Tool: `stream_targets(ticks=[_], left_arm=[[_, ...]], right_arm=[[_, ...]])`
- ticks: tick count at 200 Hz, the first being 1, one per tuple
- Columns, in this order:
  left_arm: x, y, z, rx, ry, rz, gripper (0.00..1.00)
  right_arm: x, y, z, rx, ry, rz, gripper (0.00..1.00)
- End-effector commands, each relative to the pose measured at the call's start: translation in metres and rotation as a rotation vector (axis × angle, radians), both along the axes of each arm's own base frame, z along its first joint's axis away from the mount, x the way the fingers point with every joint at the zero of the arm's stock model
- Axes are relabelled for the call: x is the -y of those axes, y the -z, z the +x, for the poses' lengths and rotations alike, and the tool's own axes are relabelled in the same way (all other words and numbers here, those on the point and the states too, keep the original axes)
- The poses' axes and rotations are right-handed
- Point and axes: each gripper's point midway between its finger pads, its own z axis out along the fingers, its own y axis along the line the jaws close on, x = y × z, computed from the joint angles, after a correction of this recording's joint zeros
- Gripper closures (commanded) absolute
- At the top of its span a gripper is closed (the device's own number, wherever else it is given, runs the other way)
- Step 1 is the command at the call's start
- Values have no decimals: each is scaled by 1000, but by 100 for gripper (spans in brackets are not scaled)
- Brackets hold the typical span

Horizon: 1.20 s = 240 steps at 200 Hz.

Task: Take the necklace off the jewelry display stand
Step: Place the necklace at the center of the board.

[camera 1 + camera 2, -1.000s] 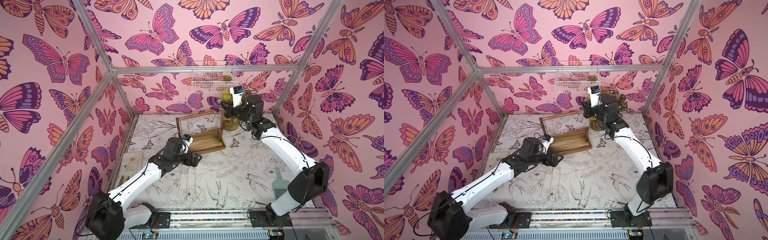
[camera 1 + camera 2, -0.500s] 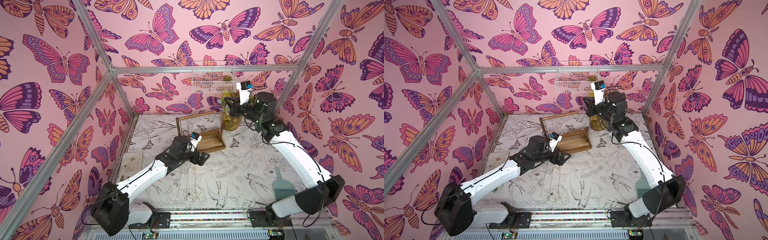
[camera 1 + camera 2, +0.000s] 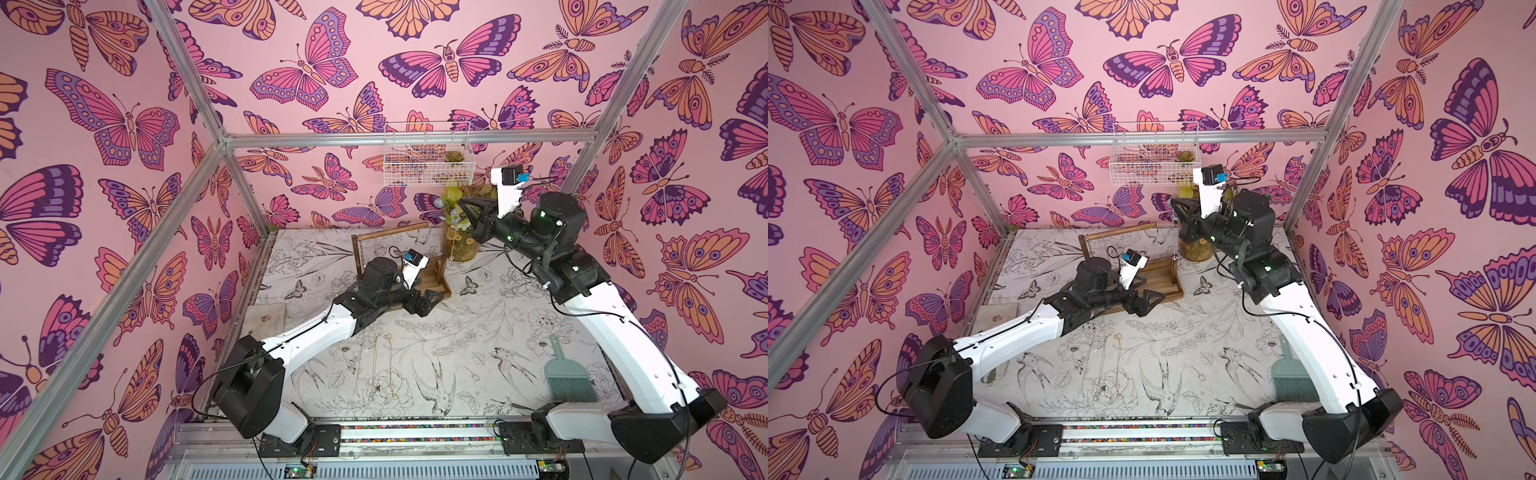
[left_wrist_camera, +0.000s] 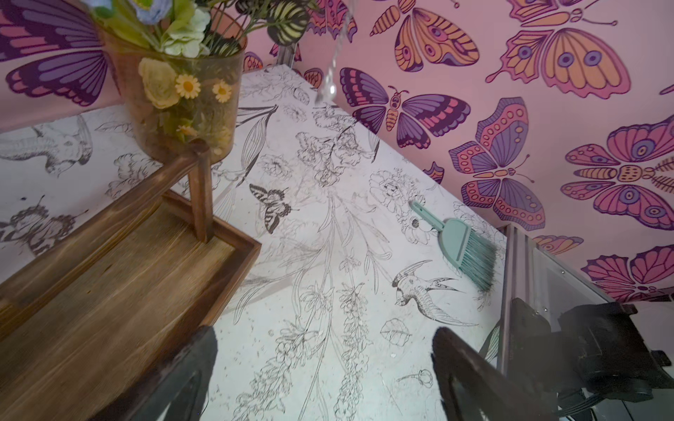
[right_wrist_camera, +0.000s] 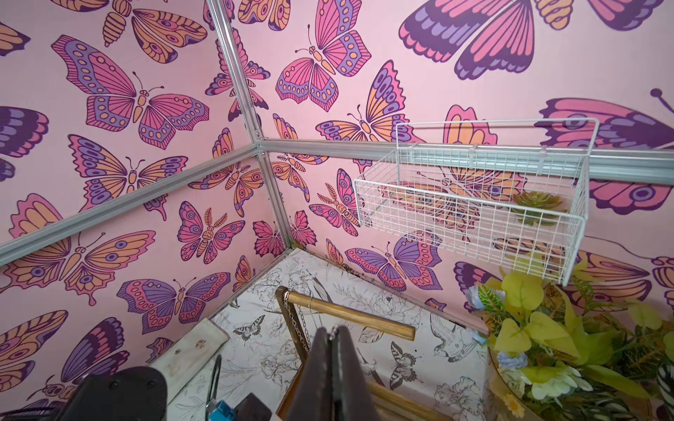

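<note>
The brown wooden jewelry display stand (image 3: 390, 232) stands at the back middle in both top views, its tray (image 4: 146, 262) close in the left wrist view. My right gripper (image 5: 332, 330) is raised high to the stand's right (image 3: 462, 201), shut on a thin silver necklace (image 4: 330, 78) that dangles free of the stand's top bar (image 5: 350, 317). Other chains (image 5: 291, 320) still hang at that bar's left end. My left gripper (image 4: 324, 333) is open and empty, well above the table beside the tray's front right corner (image 3: 432, 297).
A glass vase of flowers (image 3: 461, 245) stands just right of the stand, under the right gripper. A white wire basket (image 3: 428, 166) hangs on the back wall. A teal brush (image 3: 567, 378) lies front right, a pale board (image 3: 266, 320) at the left, and thin gold chains (image 3: 382, 361) on the front table.
My right arm has swung up and to the right, away from the top bar, carrying the necklace. My left gripper has moved right along the tray's front to its corner.
</note>
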Motion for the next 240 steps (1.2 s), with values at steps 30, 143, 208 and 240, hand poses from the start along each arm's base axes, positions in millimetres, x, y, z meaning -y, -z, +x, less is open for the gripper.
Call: stream_targets(ticks=[30, 143, 208, 240], left_arm=[[35, -28, -22, 102, 137, -59, 9], [65, -49, -25, 180, 154, -75, 48], [63, -48, -20, 190, 116, -62, 58], [61, -48, -20, 185, 105, -61, 73]], right_arm=[[3, 12, -33, -69, -34, 20, 100], [2, 21, -70, -110, -68, 37, 100], [1, 17, -72, -107, -82, 39, 100], [0, 15, -70, -98, -82, 33, 100]])
